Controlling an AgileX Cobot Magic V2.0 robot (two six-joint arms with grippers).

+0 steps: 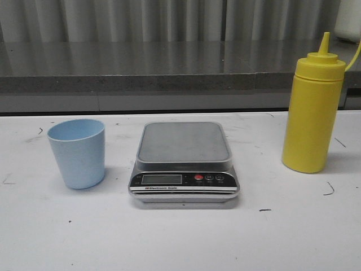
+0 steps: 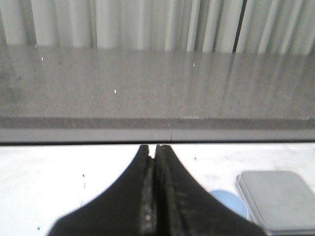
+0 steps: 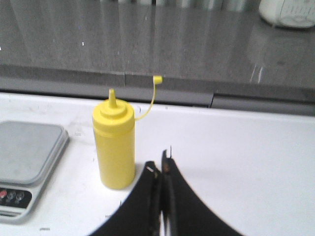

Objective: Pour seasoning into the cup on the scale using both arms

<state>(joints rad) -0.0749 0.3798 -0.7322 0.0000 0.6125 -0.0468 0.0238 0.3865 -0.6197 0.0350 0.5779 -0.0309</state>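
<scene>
Light-blue plastic cup [image 1: 76, 153] stands on the white table [image 1: 180, 237] left of the silver scale [image 1: 184, 161]; yellow squeeze bottle [image 1: 313, 107] right. We see both end effectors [image 2: 155, 152] [image 3: 162, 169] closed, empty. Nothing started.

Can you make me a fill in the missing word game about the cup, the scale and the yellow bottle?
1. The small light-blue plastic cup stands on the white table, to the ____ of the flat silver digital scale in the front view.
2. The scale's steel platform has ____ on it.
3. The tall squeeze bottle is coloured ____.
4. Both black claws, left and right, are ____.

Missing words: left; nothing; yellow; shut
</scene>
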